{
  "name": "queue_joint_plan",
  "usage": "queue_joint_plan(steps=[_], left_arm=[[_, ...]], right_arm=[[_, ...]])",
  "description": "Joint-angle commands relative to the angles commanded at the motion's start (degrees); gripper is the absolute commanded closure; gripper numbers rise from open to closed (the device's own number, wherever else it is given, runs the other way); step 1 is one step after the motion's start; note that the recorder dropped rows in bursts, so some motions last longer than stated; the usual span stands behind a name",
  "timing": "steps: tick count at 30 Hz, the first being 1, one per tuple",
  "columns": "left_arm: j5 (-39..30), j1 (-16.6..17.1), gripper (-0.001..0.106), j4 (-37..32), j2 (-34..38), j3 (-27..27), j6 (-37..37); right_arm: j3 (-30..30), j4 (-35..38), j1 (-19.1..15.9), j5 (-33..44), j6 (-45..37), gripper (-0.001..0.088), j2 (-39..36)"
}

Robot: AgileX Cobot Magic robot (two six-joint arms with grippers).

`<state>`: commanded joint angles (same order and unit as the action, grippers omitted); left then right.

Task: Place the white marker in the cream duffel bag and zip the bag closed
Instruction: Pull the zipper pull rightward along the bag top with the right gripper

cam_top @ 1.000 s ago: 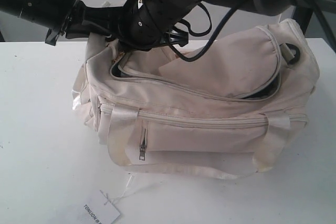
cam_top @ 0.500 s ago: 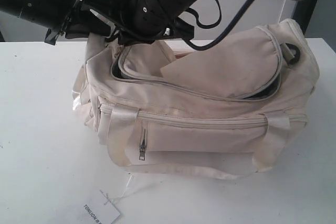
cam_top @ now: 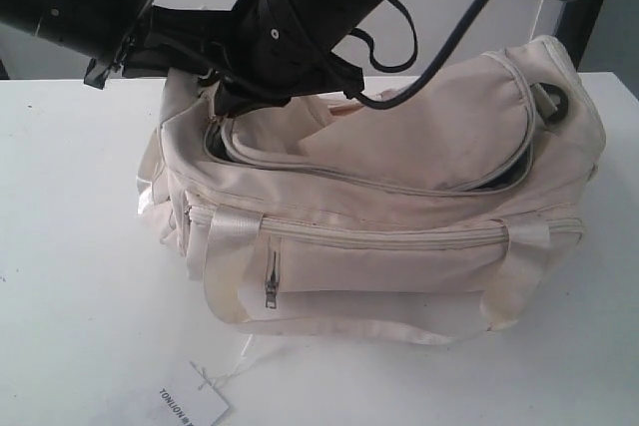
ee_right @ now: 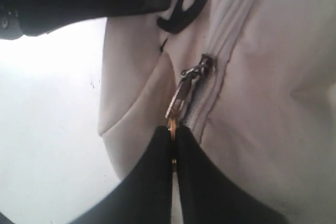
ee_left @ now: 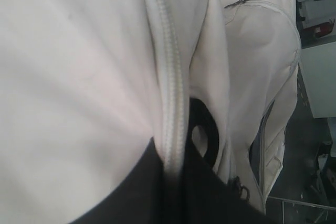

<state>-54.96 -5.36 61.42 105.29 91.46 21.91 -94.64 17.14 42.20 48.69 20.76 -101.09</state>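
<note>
The cream duffel bag [cam_top: 399, 246] lies on the white table [cam_top: 80, 246], and its curved top zipper [cam_top: 399, 182] gapes open along the lid. My left gripper [ee_left: 173, 169] is shut on a piped seam [ee_left: 170, 87] at the bag's left end, beside a black ring [ee_left: 209, 129]. My right gripper [ee_right: 172, 136] reaches across to that same end and is shut on the metal zipper pull [ee_right: 181, 95]. In the exterior view both grippers crowd together above the bag's left end, left [cam_top: 195, 65], right [cam_top: 232, 102]. The white marker is hidden.
A white paper tag with black lettering [cam_top: 190, 406] lies on a string near the table's front edge. The front pocket's zip pull [cam_top: 270, 288] hangs on the bag's near side. The right arm and its cables [cam_top: 399, 17] cross above the bag.
My right gripper has moved left and down at the bag's left end with the zipper pull. The lid fabric there has shifted with it. The left gripper has kept its hold.
</note>
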Motion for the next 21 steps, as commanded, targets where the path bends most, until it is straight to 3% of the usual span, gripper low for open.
queue_joint_plan(steps=[13,21], left_arm=[[0.0,0.0,0.105,0.0,0.0,0.0,0.0],[0.0,0.0,0.105,-0.15,0.0,0.0,0.0]], right_arm=[[0.0,1.9,0.0,5.76,-2.31,0.0868,-0.01],[0.0,8.35,0.0,9.61,-8.92,0.0868,-0.01]])
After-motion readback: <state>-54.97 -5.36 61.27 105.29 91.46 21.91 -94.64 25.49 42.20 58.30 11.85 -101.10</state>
